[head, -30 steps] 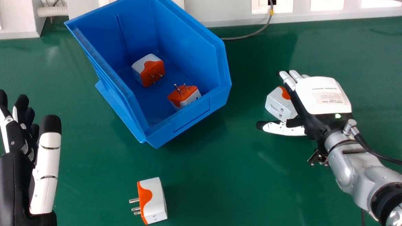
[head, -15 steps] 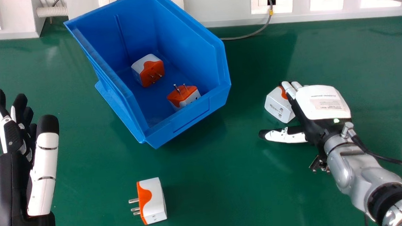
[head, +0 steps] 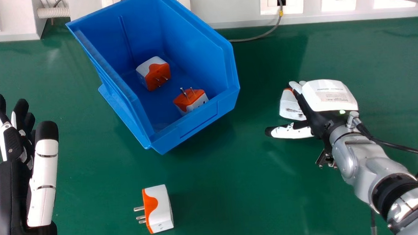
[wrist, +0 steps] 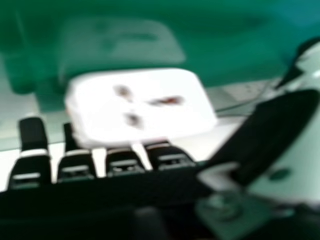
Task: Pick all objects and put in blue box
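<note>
blue box [head: 199,122]: two adapters [head: 158,76] inside | third adapter [head: 161,209] on green table [head: 235,202] | fourth adapter [head: 290,105] at right hand [head: 329,95]

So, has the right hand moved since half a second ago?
Yes. In the head view, the right hand has shifted toward the wall sockets and slightly toward the blue box.

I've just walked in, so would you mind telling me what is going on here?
The robot is gathering plug adapters into a blue box. Its right hand is at one adapter, beside its extended fingers, though a firm hold isn't clear. Two more, the rear adapter and the front adapter, lie in the box. The loose adapter is on the green table, and the open left hand is idle at the view's left.
</note>
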Tool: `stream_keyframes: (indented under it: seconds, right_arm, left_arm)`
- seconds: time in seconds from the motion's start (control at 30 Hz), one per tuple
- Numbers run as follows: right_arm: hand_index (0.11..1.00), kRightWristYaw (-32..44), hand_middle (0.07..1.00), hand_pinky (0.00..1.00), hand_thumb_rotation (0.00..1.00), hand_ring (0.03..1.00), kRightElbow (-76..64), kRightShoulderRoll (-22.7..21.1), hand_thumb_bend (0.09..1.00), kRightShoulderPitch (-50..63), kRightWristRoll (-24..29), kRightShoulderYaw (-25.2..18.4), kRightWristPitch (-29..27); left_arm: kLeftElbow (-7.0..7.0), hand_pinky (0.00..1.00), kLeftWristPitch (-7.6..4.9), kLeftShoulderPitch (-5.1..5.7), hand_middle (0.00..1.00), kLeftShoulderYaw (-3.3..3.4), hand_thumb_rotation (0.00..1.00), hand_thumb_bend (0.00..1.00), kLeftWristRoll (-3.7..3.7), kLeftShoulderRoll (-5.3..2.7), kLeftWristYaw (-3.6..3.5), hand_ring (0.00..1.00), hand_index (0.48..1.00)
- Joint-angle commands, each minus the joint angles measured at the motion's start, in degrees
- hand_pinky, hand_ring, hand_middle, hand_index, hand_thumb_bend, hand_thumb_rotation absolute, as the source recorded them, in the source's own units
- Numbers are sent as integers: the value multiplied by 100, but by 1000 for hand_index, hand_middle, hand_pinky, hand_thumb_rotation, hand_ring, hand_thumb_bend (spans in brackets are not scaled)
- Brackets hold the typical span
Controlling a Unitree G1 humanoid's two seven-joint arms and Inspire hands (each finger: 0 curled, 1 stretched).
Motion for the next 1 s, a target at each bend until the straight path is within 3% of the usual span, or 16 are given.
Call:
stream_keyframes:
  seconds: [0.0,0.13,0.2,0.33,0.5,0.6,0.67,0.77,0.97]
  right_arm:
    - [902,-29,917,777,740,879,-7,-26,530,-204,33,11,11]
    - [902,-32,915,777,741,878,-3,-39,527,-214,55,15,13]
    - [900,-31,914,776,735,877,-1,-47,524,-215,63,16,20]
    - [895,-107,908,768,703,869,-17,-109,520,-192,56,19,-51]
    - [887,-171,900,754,670,858,-28,-224,523,-191,10,53,-115]
    - [884,-183,897,749,654,855,-34,-297,524,-206,29,34,-164]
    - [882,-220,896,747,647,854,-33,-340,525,-221,20,39,-183]
    - [878,-320,891,741,622,848,-11,-418,538,-256,-29,74,-196]
    - [872,-317,883,730,625,842,29,-602,560,-339,-55,98,-276]
  left_arm:
    - [-64,1000,-136,15,1000,62,840,550,-13,35,0,1000,1000]
    - [-101,1000,-79,30,1000,59,840,560,49,34,26,1000,1000]
    - [-115,1000,-66,30,1000,61,844,560,35,33,26,1000,1000]
    - [-99,1000,-98,6,1000,86,848,550,-101,59,-38,1000,1000]
    - [-56,1000,-134,2,1000,120,841,559,-160,97,-91,1000,1000]
    - [-85,1000,-96,5,1000,112,836,560,-54,86,-56,1000,1000]
    - [-93,1000,-82,-4,1000,111,839,555,-44,86,-52,1000,1000]
    - [-90,1000,-59,-29,1000,119,843,560,-137,67,-56,1000,1000]
    - [-100,1000,-81,-3,1000,152,836,547,-201,83,-99,1000,1000]
